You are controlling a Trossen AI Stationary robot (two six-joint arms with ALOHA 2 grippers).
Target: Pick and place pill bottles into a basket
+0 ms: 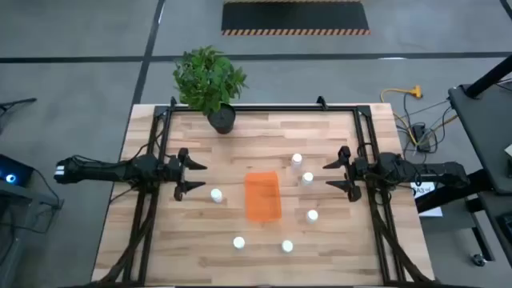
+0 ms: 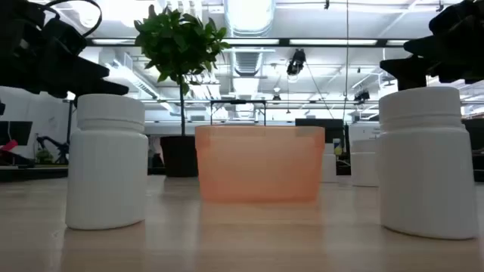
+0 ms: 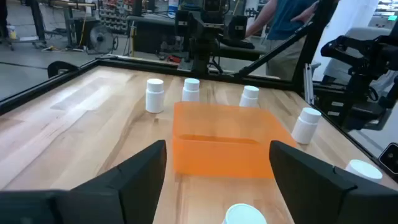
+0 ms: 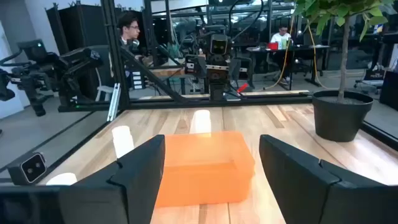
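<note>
The orange basket (image 1: 262, 196) stands on the table's middle. Six white pill bottles stand upright on their bases around it: two (image 1: 297, 160) (image 1: 307, 178) at its far right, one (image 1: 312, 214) at its right, one (image 1: 216, 194) at its left, two (image 1: 238, 242) (image 1: 287, 246) near the front edge. My left gripper (image 1: 200, 178) hovers open and empty left of the basket, just short of the left bottle (image 3: 244, 213). My right gripper (image 1: 326, 176) hovers open and empty right of the basket (image 4: 202, 165), beside the two far-right bottles.
A green plant in a black pot (image 1: 222, 118) stands at the table's far edge. Black frame rails (image 1: 152, 200) run along the left and right sides. People show beyond the table in the wrist views (image 4: 129, 31).
</note>
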